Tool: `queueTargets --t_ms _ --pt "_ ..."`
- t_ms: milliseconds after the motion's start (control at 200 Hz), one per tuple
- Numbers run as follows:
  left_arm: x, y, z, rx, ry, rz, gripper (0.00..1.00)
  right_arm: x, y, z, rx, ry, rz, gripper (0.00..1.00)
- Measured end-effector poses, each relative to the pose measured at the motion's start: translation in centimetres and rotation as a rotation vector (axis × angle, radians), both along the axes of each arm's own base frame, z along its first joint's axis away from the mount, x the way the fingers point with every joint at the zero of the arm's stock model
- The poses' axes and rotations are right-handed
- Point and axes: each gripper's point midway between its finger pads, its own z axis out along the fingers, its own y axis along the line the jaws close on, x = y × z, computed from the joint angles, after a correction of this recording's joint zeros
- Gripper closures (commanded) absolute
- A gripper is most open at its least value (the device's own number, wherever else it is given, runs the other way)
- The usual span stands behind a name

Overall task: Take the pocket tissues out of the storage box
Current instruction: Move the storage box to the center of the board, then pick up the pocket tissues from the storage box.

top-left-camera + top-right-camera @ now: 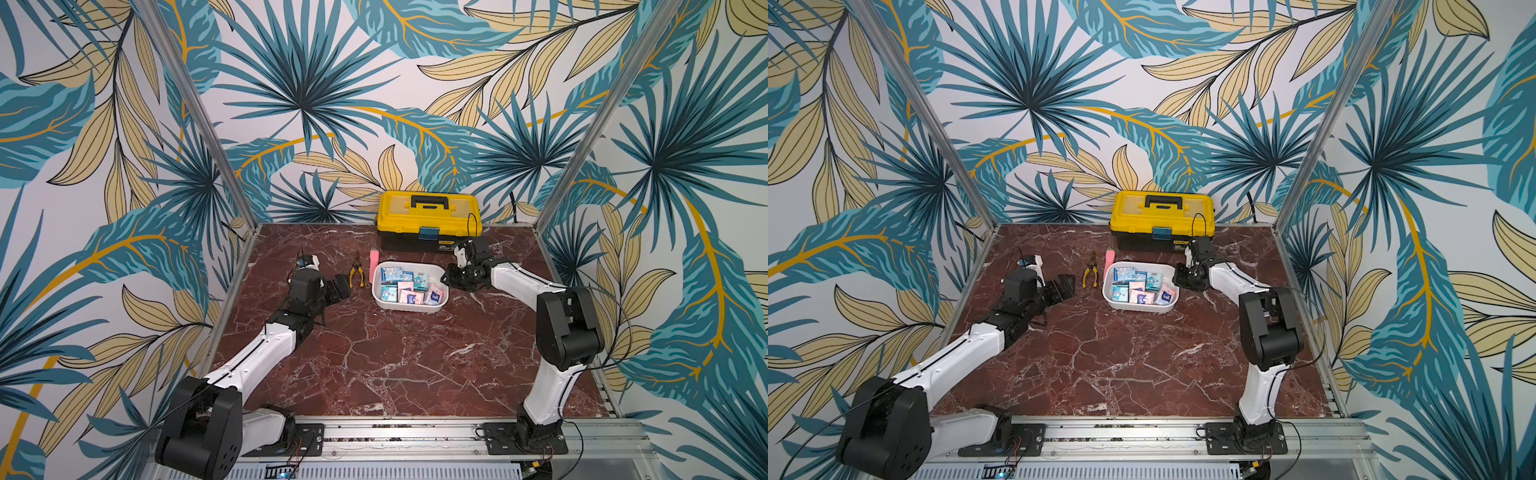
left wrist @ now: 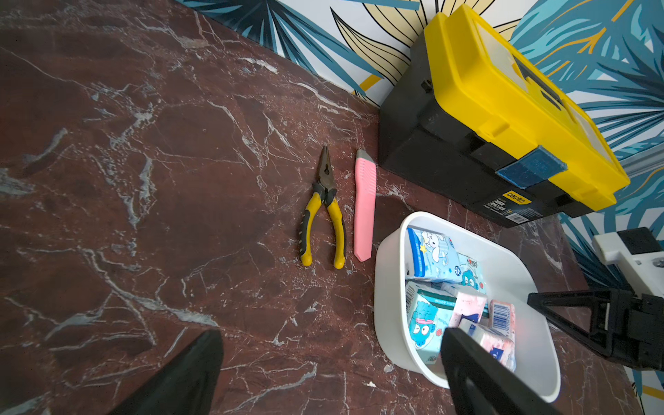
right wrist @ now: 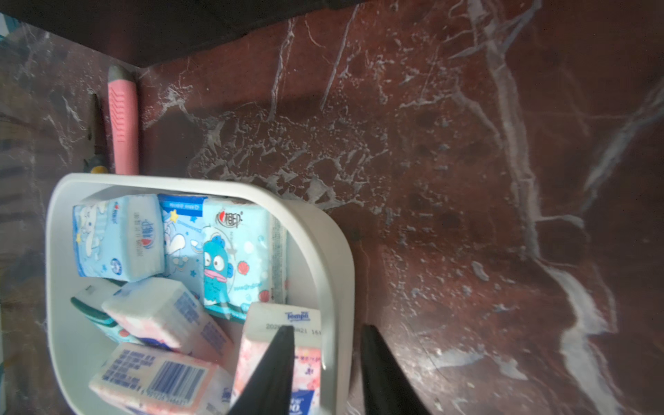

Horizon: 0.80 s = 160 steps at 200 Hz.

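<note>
A shallow white storage box [image 1: 390, 306] is sitting near the middle of a red marble table [image 1: 374, 365], and the pocket tissues [image 1: 409, 286] are all lying inside it in a loose jumble, some flat, some tilted against one another; none is lying out on the table yet. The right gripper [image 3: 327, 327] is hanging at the box's edge on the robot's right side, its fingers parted only narrowly and holding nothing. In the right wrist view the two fingers are straddling the rim: one is pointing down over a pink Tempo pack [image 3: 307, 359] just inside the wall, the other is standing outside the box. The left gripper [image 1: 341, 287] is hovering wide open and empty on the box's other side, close to yellow-handled pliers [image 1: 356, 272] and a pink utility knife [image 2: 364, 204]; a yellow-and-black toolbox [image 1: 430, 220] is standing behind, against the wall. The likely trouble is in that straddle: closing here would probably be pinching the thin wall instead of a pack, so the light box would be lifting or skidding towards the tools. The gap also looks tight for a pack's width, and the glossy wrappers may be slipping or dragging a neighbour along. Both arms reaching in together would be risking a collision over the box.
</note>
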Motion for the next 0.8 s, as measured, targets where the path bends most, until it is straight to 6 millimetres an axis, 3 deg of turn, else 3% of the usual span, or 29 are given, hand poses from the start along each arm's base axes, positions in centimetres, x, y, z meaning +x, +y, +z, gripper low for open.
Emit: queueTargets --t_ms 100,230,380,621,801 --pt "0.1 -0.4 0.7 0.008 -0.001 -0.025 0.0 -0.4 -0.9 1.6 -0.047 -0.028 -0.003 0.46" --pt "-0.1 -1.3 1.4 0.023 0.007 -0.062 0.0 -1.2 -2.0 5.9 -0.088 -0.118 -0.013 0.38" --pt "-0.4 -4.2 2.7 0.042 0.012 -0.152 0.0 -3.3 -3.2 9.8 -0.116 -0.202 -0.033 0.29" --pt "-0.1 -10.9 2.9 0.136 0.066 -0.343 0.0 -7.6 -5.0 10.6 -0.153 -0.21 -0.072 0.16" --pt "1.1 -14.2 2.5 0.228 0.129 -0.462 0.0 -9.9 -5.6 11.1 -0.143 -0.221 -0.093 0.06"
